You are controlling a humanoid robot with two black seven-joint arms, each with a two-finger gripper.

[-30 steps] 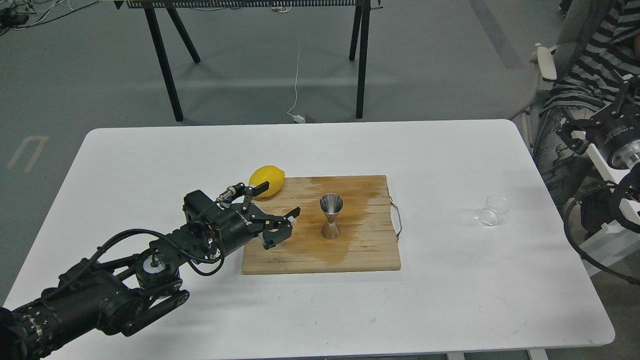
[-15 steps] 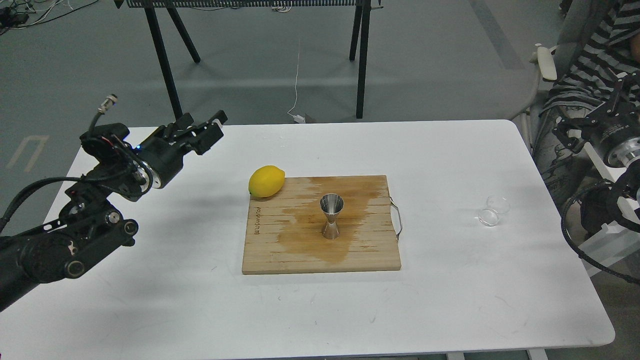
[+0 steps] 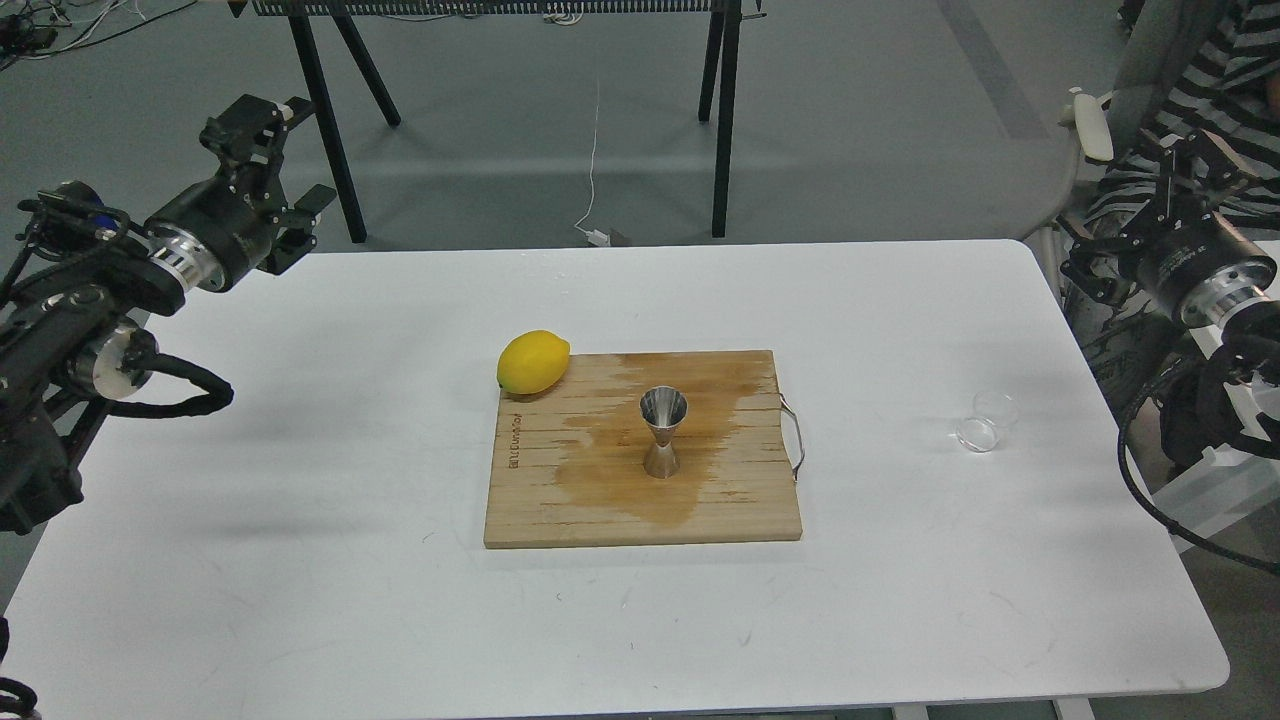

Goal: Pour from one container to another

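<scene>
While both arms hang back at the frame's edges, the jigger [image 3: 663, 432] stands mid-frame on the stained board [image 3: 560, 500].

White table [image 3: 300, 500] on grey floor; board's burned-in lettering unreadable. Since a second ago the left gripper [image 3: 262, 150] has swung from beside the lemon [image 3: 533, 362] to upper left, fingers spread, empty. Right gripper [image 3: 1165, 215]: open, empty. Glass cup [image 3: 986, 421] lies far right.
</scene>
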